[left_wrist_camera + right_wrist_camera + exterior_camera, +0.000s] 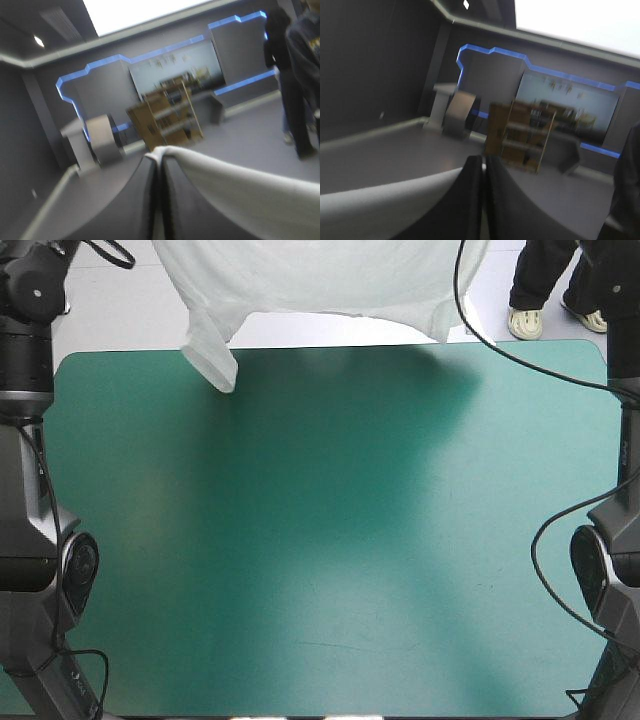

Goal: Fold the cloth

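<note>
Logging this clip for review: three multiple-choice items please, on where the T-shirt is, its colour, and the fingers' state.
1. Where is the T-shirt relative to the table? A spread flat on it; B hanging above its far edge; C bundled at its near edge.
2. Its colour? A white; B brown; C teal-green.
3. The left gripper and right gripper are: A both open; B one open; C both shut on the T-shirt.
Key: B, a sleeve dangles over the far edge; A, it shows white; C, each wrist view shows fingers meeting, white cloth at their tips.
</note>
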Robot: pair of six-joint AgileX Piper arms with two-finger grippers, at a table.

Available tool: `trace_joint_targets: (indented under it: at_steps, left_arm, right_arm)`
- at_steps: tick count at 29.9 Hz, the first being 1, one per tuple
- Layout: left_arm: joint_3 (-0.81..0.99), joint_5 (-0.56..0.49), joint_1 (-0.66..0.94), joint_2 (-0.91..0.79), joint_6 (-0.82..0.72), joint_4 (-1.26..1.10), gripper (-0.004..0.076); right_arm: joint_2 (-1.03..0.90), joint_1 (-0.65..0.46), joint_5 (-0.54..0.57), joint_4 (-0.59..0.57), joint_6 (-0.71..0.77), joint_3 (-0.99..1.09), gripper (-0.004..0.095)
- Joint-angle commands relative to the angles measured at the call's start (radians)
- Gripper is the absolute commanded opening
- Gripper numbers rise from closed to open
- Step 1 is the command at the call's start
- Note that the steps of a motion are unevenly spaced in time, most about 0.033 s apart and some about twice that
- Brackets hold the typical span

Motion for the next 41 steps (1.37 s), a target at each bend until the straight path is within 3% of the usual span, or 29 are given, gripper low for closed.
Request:
trace_joint_targets:
  at_steps: [1, 5, 9, 17, 22, 27, 37, 41]
  left_arm:
    - [0.127, 0.016, -0.002, -0.044, -0.111, 0.059, 0.0019]
    - [0.405, 0.012, -0.002, -0.118, -0.154, 0.084, 0.0019]
    - [0.702, -0.008, -0.002, -0.254, -0.118, 0.092, 0.0019]
    - [1.116, 0.098, -0.002, -0.501, -0.121, 0.144, 0.0019]
    - [1.261, 0.259, -0.002, -0.622, -0.137, 0.164, 0.0019]
    - [1.385, 0.367, -0.002, -0.688, -0.167, 0.205, 0.0019]
    - [1.667, 0.364, -0.002, -0.878, -0.328, 0.255, 0.0019]
    - [1.729, 0.427, -0.002, -0.975, -0.354, 0.304, 0.0019]
  right_arm:
    - [-0.045, -0.007, 0.049, 0.002, 0.013, 0.09, 0.0005]
    - [-0.105, -0.007, 0.161, -0.002, 0.02, 0.239, 0.0005]
    - [-0.224, -0.007, 0.193, -0.002, 0.016, 0.447, 0.0005]
    - [-0.541, -0.007, 0.106, 0.002, 0.005, 1.057, 0.0005]
    - [-0.759, -0.007, 0.071, -0.002, 0.009, 1.428, 0.0005]
    - [-0.91, -0.007, 0.044, -0.013, 0.013, 1.659, 0.0004]
    - [-1.026, -0.007, 0.14, -0.025, 0.096, 1.928, 0.0004]
    - [-1.093, -0.007, 0.227, -0.057, 0.166, 1.978, 0.0004]
